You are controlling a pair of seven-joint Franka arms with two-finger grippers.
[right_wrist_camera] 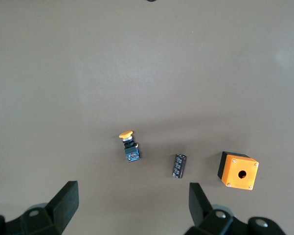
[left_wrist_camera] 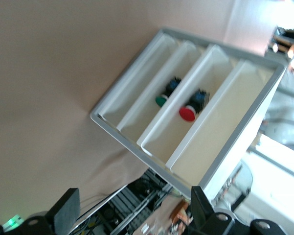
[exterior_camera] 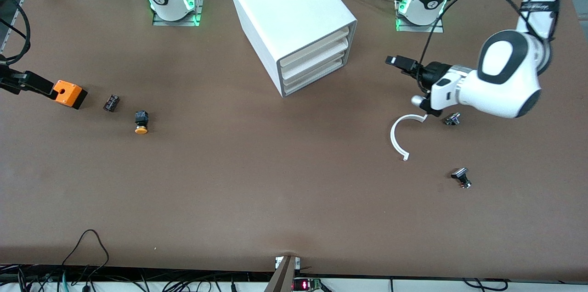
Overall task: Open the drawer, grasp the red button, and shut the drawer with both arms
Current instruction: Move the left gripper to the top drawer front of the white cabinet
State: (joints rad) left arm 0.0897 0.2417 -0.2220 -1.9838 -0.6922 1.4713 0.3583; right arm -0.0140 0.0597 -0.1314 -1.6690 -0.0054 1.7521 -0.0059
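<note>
Spread wide and empty, the left claw is held just beside the cabinet's open drawer, where the red button is seen; a high approach risks snagging the wrong lip. Open desk is left below. The right claw, also spread, waits above the orange button.

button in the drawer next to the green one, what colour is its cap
Red cap on the button, black-and-blue body; clearest in the left wrist view.
</note>
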